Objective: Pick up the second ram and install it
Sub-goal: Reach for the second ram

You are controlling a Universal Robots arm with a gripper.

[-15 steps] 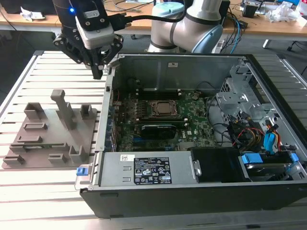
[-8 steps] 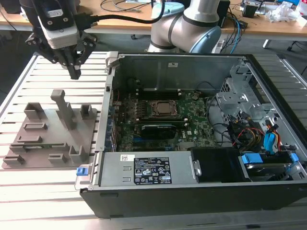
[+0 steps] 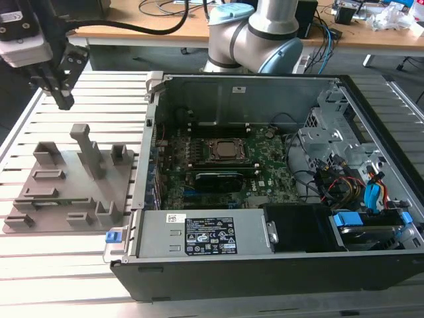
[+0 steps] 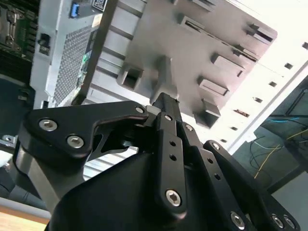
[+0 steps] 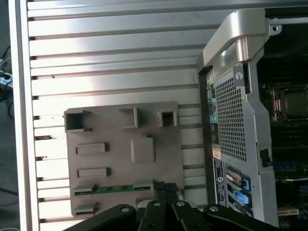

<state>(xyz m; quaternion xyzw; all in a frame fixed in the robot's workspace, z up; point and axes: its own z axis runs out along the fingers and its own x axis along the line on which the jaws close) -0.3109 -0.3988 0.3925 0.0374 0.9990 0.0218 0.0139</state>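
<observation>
**Second ram not yet lifted: gripper poised above the parts tray**

The gripper (image 3: 64,99) is hanging over the far edge of the grey parts tray (image 5: 115,163), well clear of it in the exterior view. Its jaws are looking drawn together in both wrist views, and they are holding nothing.

In the first wrist view, the second ram (image 5: 115,188) is lying flat in a long slot of the tray, just beside the fingertips as the picture frames them. It shows as a thin green strip and is not being touched. The tray's other pockets and upright posts are standing without parts, as far as can be seen.

The tray is resting on the slatted metal surface (image 3: 66,265), just beside the open computer case (image 3: 232,93) on the exterior view's left.

Inside the case, the motherboard (image 3: 271,179) is lying exposed, with the CPU socket (image 3: 222,151) near its middle and a long dark bank (image 3: 215,177) just beside the socket. Whether that bank is already carrying a module cannot be told.

Judged from this layout, the task is sitting at its opening stage — the approach to the tray is under way, while the grasp, the carry to the case and the seating in a slot are all outstanding.
</observation>
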